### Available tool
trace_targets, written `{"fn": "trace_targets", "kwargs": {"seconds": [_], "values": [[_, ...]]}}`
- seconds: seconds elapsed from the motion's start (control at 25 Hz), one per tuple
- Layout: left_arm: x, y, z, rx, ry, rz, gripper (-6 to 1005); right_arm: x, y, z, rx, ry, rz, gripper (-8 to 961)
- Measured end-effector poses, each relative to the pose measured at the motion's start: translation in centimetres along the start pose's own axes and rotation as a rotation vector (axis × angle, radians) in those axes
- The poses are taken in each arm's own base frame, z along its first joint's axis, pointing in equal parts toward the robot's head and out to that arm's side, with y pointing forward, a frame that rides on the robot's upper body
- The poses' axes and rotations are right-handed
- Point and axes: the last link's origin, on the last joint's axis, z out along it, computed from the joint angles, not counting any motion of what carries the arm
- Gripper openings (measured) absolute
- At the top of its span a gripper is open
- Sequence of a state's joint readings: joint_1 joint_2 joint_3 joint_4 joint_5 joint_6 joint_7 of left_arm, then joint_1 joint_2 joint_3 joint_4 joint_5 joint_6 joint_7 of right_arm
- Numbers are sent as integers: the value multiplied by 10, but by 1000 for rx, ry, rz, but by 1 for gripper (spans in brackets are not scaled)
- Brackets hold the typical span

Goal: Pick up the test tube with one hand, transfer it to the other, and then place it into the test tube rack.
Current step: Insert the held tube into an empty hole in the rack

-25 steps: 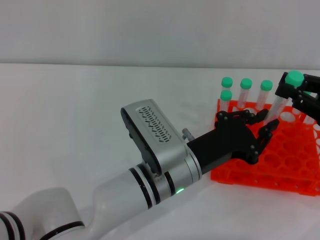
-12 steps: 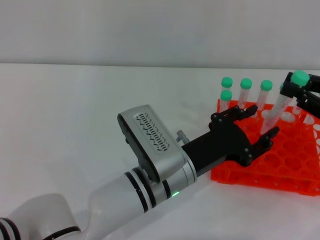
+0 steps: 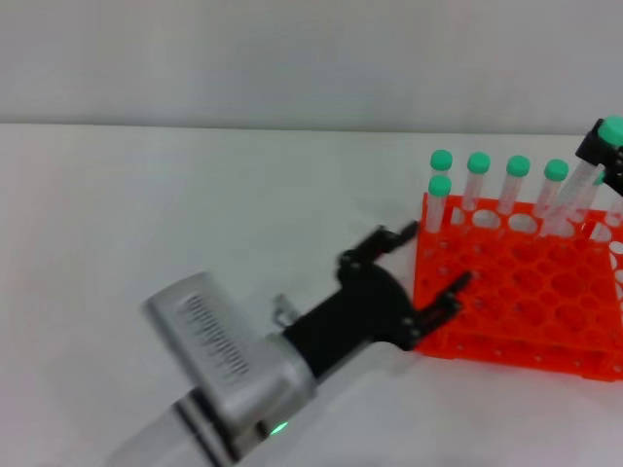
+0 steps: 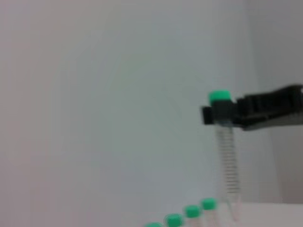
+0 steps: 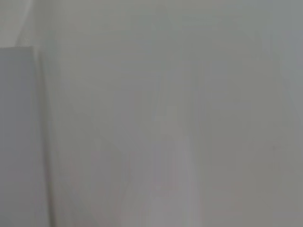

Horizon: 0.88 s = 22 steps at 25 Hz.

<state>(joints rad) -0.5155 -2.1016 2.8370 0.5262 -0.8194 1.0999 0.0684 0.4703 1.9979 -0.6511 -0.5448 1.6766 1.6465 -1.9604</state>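
The test tube (image 3: 586, 183), clear with a green cap, hangs tilted at the far right of the head view. My right gripper (image 3: 604, 146) is shut on it just below the cap. Its lower end is at the back row of the orange test tube rack (image 3: 516, 292); I cannot tell whether it sits in a hole. The left wrist view shows the same test tube (image 4: 227, 161) held by the right gripper (image 4: 222, 114). My left gripper (image 3: 426, 261) is open and holds nothing, its fingers spread at the rack's left edge.
Several other green-capped tubes (image 3: 478, 180) stand upright along the rack's back row, and their caps (image 4: 191, 211) show low in the left wrist view. The white table (image 3: 175, 214) stretches left of the rack. The right wrist view shows only a pale wall.
My left arm has drawn back down and to the left, to the rack's left edge and away from the tube. The right gripper has carried the tube to the right.
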Motion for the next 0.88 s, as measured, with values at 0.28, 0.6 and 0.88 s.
{"fn": "trace_targets", "kwargs": {"seconds": [0.28, 0.6, 0.88], "values": [[-11, -18, -85, 329, 74, -52, 754, 11, 0, 19, 13, 8, -21, 204], [-26, -37, -152, 593, 45, -99, 771, 27, 5, 45, 1, 27, -57, 203], [-32, -55, -180, 657, 49, -188, 855, 42, 14, 87, -33, 58, -135, 204]]}}
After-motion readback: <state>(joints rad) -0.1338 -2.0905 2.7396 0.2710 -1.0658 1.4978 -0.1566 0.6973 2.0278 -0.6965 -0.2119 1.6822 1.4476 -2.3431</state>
